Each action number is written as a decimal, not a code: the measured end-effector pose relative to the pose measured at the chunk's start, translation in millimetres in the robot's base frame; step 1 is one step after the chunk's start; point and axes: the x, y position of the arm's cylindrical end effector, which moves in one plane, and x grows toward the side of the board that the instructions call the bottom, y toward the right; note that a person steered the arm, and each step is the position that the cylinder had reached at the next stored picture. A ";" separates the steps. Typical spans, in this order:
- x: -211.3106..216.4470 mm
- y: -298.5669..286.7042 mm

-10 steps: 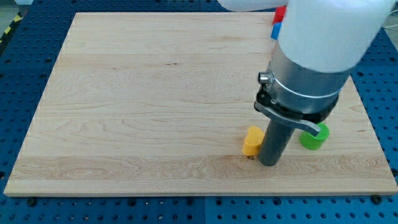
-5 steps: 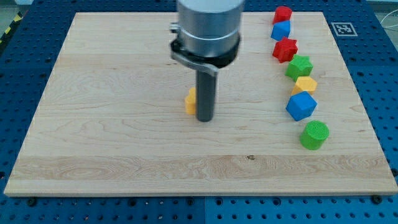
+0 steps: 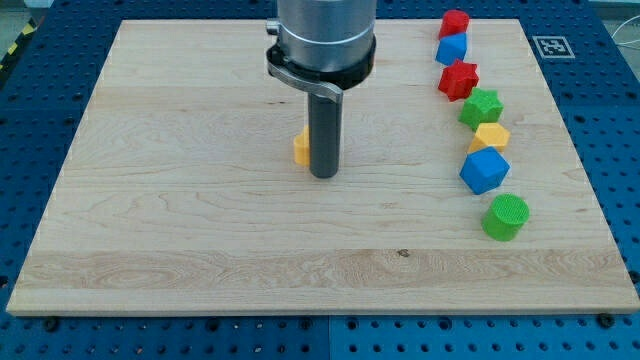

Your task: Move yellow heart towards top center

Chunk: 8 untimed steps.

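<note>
Near the centre of the pale wooden surface, my tip touches the small yellow heart block at its four o'clock side, with bare wood toward twelve o'clock; no jaws exist.

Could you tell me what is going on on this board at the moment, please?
My tip is down on the wooden board, right beside the yellow heart, which peeks out on the rod's left in the view, near the board's middle and short of the top centre. Along the view's right runs a column of other blocks: red cylinder, blue block, red star, green star, yellow block, blue cube and green cylinder.
</note>
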 end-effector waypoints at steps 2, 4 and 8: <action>-13.3 -16.1; -24.1 -14.9; -93.0 -82.8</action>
